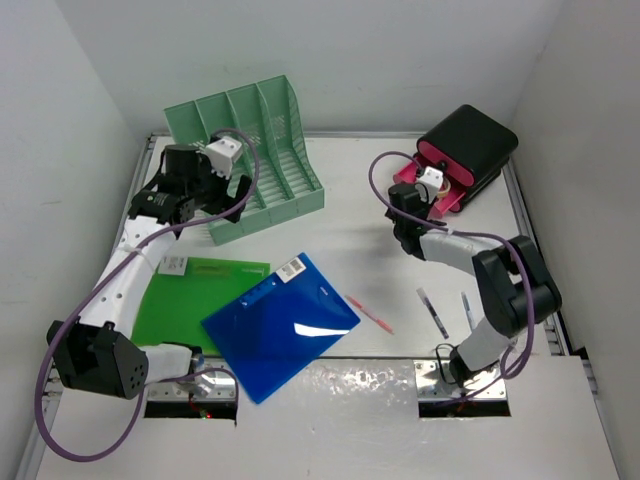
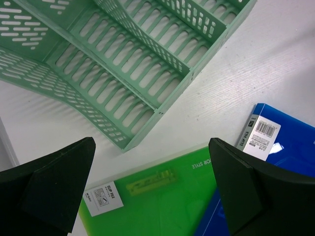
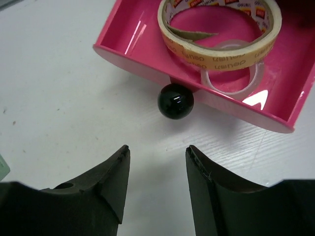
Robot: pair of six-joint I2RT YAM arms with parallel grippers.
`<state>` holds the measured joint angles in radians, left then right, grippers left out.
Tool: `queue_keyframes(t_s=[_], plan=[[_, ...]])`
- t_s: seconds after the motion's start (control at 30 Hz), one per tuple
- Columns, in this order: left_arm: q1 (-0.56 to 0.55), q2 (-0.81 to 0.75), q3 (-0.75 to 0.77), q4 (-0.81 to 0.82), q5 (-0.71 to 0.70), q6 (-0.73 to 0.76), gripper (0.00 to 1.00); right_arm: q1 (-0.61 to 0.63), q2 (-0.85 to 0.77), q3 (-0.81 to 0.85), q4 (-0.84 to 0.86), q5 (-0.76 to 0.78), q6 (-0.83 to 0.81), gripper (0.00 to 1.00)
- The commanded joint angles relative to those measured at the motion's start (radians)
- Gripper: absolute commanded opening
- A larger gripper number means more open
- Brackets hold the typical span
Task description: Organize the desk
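While R pincer (image 3: pixel 157 153) hangs released, empty, short of knob (image 3: pixel 175 101), centre jaws on it; keep travel square w/ drawer (image 3: pixel 142 30) at bench (image 3: pixel 59 93) far-right corner. L pincer (image 2: pixel 151 157): released.

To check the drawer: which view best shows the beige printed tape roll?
Right wrist: the beige printed tape roll lies close and unblocked in the pink plastic drawer. In top external the right arm covers it; left wrist misses it.
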<state>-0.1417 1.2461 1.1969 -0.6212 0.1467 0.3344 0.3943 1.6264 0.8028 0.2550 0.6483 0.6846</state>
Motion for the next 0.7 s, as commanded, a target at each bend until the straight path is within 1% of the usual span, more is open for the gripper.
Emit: queue_keyframes(t_s=[0.0, 0.13, 0.23, 0.4, 0.6, 0.67], plan=[[0.014, -0.01, 0.001, 0.034, 0.01, 0.006, 1.0, -0.021, 0.052, 0.044, 0.078, 0.016, 0.079, 0.47], [0.019, -0.014, 0.01, 0.023, 0.005, 0.014, 1.0, -0.058, 0.119, 0.107, 0.069, 0.011, 0.07, 0.47], [0.022, -0.014, 0.013, 0.02, 0.005, 0.015, 1.0, -0.078, 0.145, 0.121, 0.092, 0.024, 0.053, 0.45], [0.028, -0.01, 0.013, 0.021, 0.002, 0.02, 1.0, -0.092, 0.177, 0.186, 0.075, 0.046, -0.02, 0.45], [0.033, -0.008, 0.024, 0.015, 0.005, 0.018, 1.0, -0.136, 0.194, 0.194, 0.096, 0.065, -0.036, 0.44], [0.034, -0.007, 0.027, 0.012, 0.005, 0.02, 1.0, -0.15, 0.201, 0.194, 0.127, 0.065, -0.065, 0.44]])
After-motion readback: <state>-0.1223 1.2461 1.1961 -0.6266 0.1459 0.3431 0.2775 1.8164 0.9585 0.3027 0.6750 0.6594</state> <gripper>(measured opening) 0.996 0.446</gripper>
